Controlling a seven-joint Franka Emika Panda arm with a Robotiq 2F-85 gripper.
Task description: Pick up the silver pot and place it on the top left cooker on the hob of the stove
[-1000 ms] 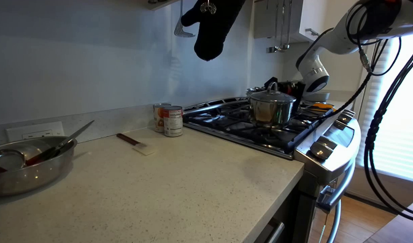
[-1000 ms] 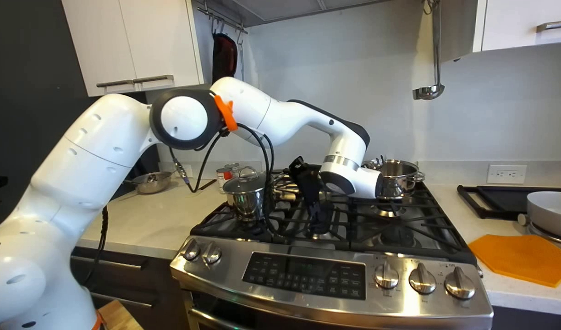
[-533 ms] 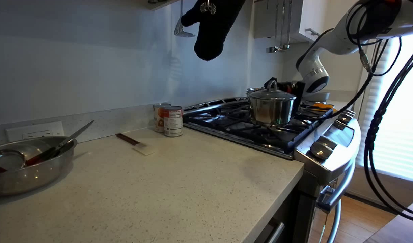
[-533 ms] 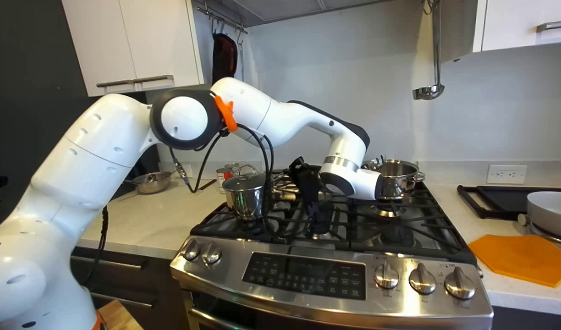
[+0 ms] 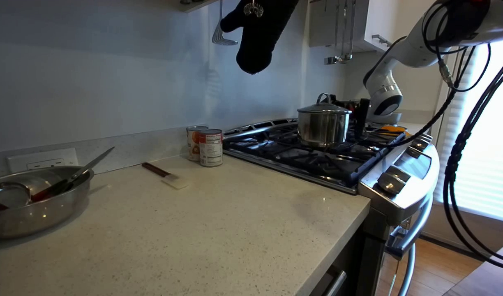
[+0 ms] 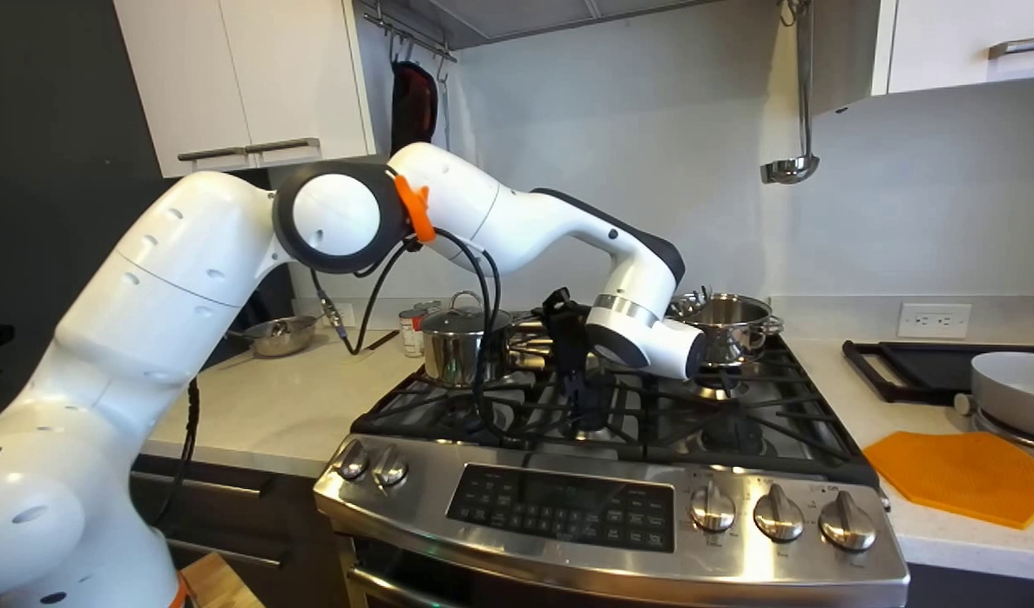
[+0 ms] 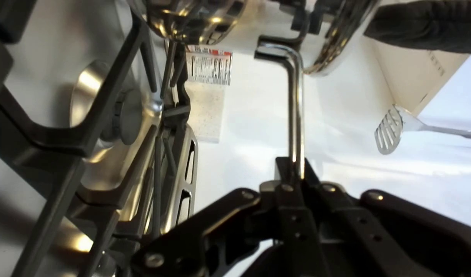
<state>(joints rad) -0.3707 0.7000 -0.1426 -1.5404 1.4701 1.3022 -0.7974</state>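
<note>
Silver pot [image 7: 204,21], fingers [image 7: 284,171] clamped on hdl [image 7: 296,111], hob grate [image 7: 66,169] L, can [image 7: 209,66] bhd pot

Two cans [image 5: 208,148] and a bowl [image 5: 46,218] share the counter [image 5: 202,230].

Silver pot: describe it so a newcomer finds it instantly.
In an exterior view, find the steel stove, then the left part of its black hob. The silver pot is there, just right of the red-labelled can. Unlike the open-topped steel pot farther right, it wears a loop-topped lid, and the gripper holds its side handle.
</note>
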